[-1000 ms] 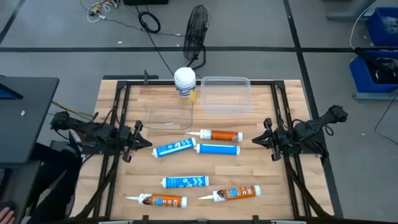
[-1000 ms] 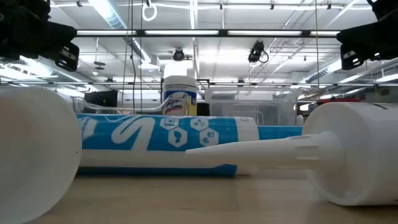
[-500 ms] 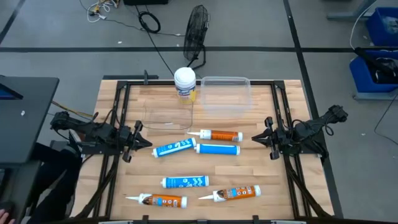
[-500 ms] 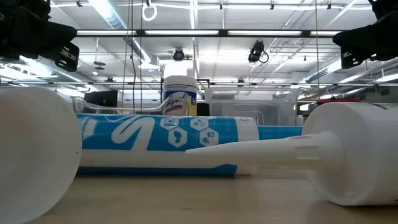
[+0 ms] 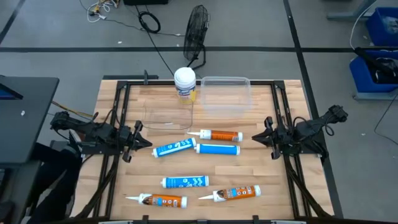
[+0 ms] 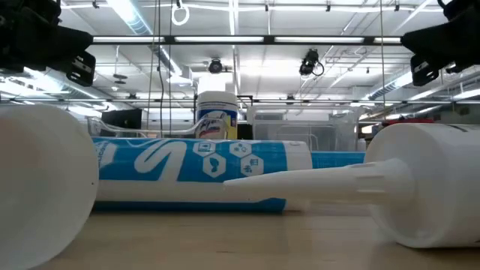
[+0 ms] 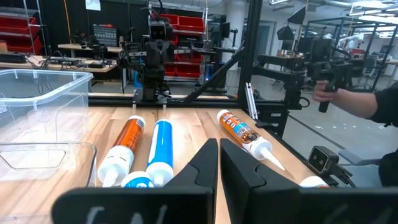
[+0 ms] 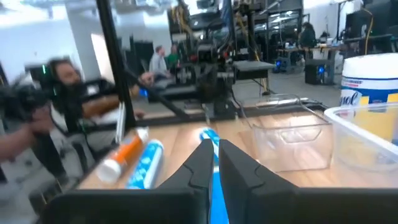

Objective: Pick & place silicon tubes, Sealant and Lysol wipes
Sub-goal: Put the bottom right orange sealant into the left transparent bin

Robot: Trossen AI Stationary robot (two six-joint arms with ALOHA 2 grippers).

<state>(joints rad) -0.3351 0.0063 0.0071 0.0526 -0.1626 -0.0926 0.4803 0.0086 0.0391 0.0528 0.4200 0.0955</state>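
Wooden table [image 5: 261, 186], cylindrical Lysol wipes [image 5: 185, 83]

The right gripper [image 5: 260, 140] has been shifted slightly inward over the table, toward the tubes, from where it hung at the right edge a second ago. In the low view its dark body [image 6: 442, 41] is seen a little further in from the corner and lower than before.

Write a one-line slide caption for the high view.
Start of sorting: both tools, left and right, shut and empty, flank six tubes lying on the table, Lysol wipes upright beside a clear bin.
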